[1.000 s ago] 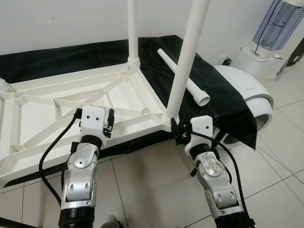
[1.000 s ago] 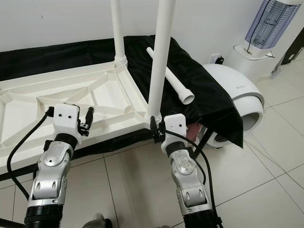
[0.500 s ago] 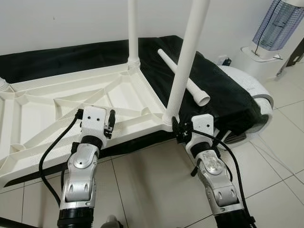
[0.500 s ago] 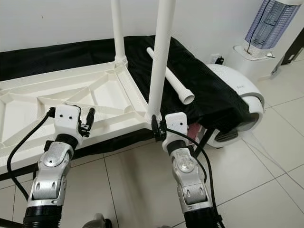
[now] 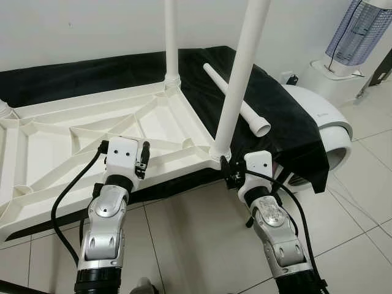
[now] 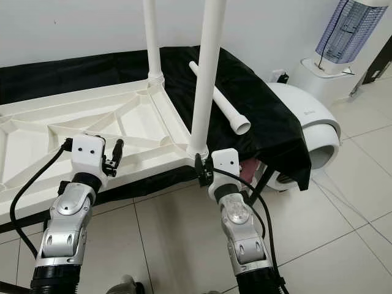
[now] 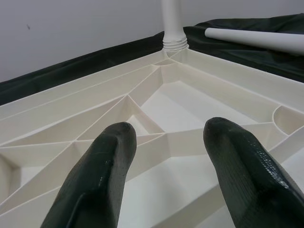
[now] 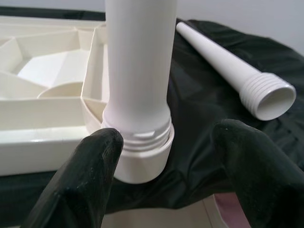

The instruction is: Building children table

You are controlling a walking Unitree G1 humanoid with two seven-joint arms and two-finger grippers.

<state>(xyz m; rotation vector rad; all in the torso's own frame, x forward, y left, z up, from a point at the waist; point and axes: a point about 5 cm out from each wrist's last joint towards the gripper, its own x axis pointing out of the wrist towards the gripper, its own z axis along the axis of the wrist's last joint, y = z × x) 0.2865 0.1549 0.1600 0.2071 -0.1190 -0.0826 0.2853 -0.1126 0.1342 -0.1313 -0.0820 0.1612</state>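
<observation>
Two legs upright in tabletop (image 5: 92, 131), inverted on black cloth (image 5: 282, 128); third leg (image 5: 236, 101) loose on cloth, far right. Right gripper (image 8: 166, 185) jaws apart, just short of near-right leg (image 5: 236, 92) base, not clamped. Left gripper (image 7: 166, 175) jaws apart over ribbing. Step judged: seating this leg; next, close and twist. Leg tops cut off; thread engagement unclear.

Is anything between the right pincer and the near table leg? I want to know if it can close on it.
Nothing visible. The right pincer is open, its fingers just short of the near table leg at its threaded base, with only open gaps between.
</observation>
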